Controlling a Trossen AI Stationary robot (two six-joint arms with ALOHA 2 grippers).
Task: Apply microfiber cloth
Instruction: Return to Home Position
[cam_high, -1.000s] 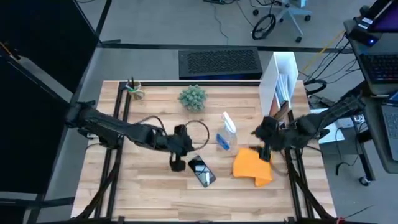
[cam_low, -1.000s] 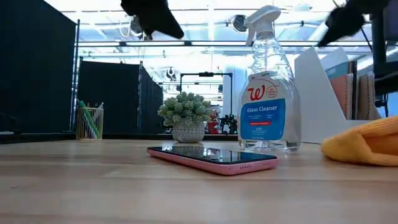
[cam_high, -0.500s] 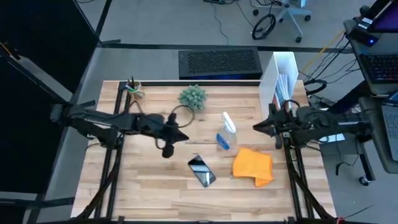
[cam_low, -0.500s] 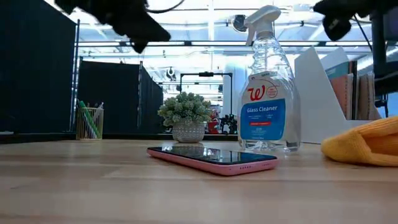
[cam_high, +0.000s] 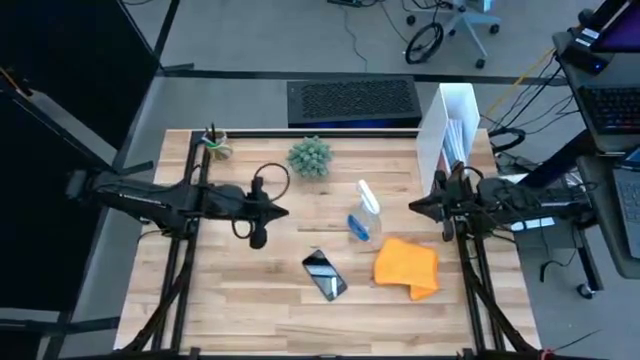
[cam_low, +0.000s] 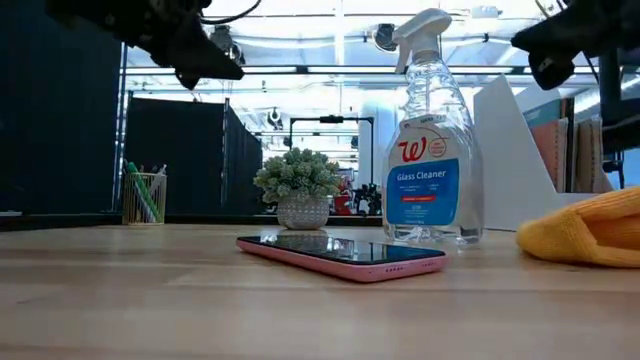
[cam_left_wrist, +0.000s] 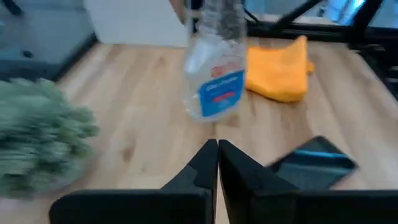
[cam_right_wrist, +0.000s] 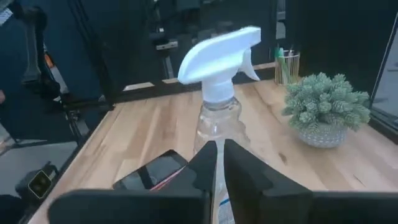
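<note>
Both arms have drawn back toward their own sides. My left claw hangs left of the spray bottle, my right claw right of it, each with fingers pressed together. The orange cloth lies rumpled on the table near the phone, not touching it.

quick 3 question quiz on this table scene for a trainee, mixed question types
1. True or false: the microfiber cloth lies apart from the phone.
2. The spray bottle is: A upright, B on its side, C held by a gripper.
3. Fill in: the left gripper and the right gripper are both ___, holding nothing.
Key: 1 true; 2 A; 3 shut.
</note>
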